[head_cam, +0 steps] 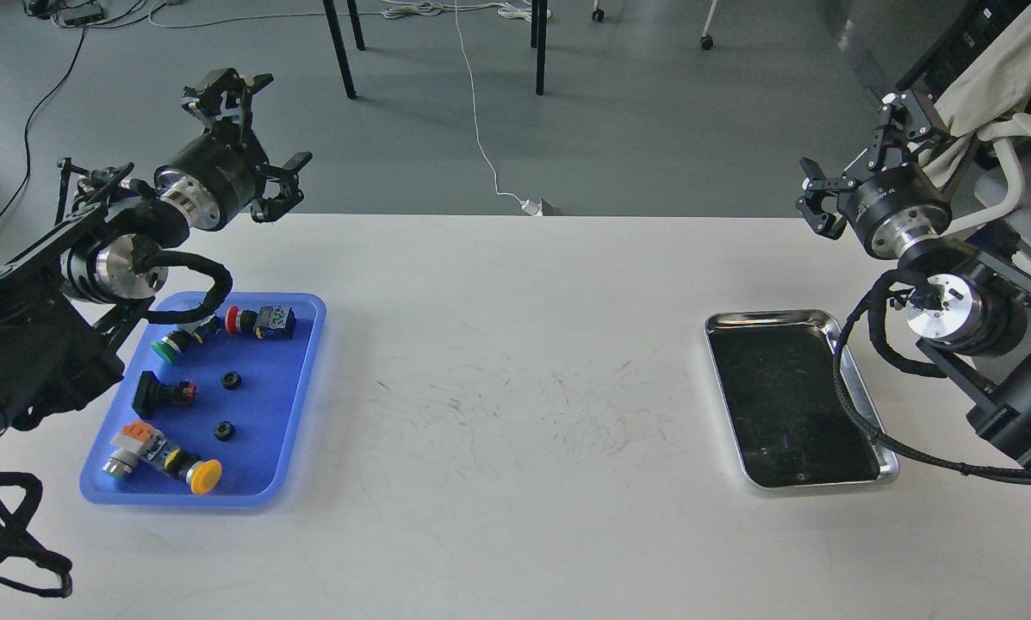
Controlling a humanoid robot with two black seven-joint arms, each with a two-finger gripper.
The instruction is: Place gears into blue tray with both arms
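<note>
Two small black gears lie in the blue tray (295, 405) at the table's left: one gear (231, 380) near the middle, the other gear (221, 430) just below it. My left gripper (252, 142) hangs open and empty beyond the table's far edge, above and behind the tray. On the far right my right gripper (855, 159) is raised above the table's back right corner, open, holding nothing.
Several colour-capped push-button switches share the blue tray: green (169, 347), red (258, 321), black (160, 393) and yellow (170, 461). A shiny silver metal tray (860, 405) sits at the right. Black cables loop from both arms over the table's sides.
</note>
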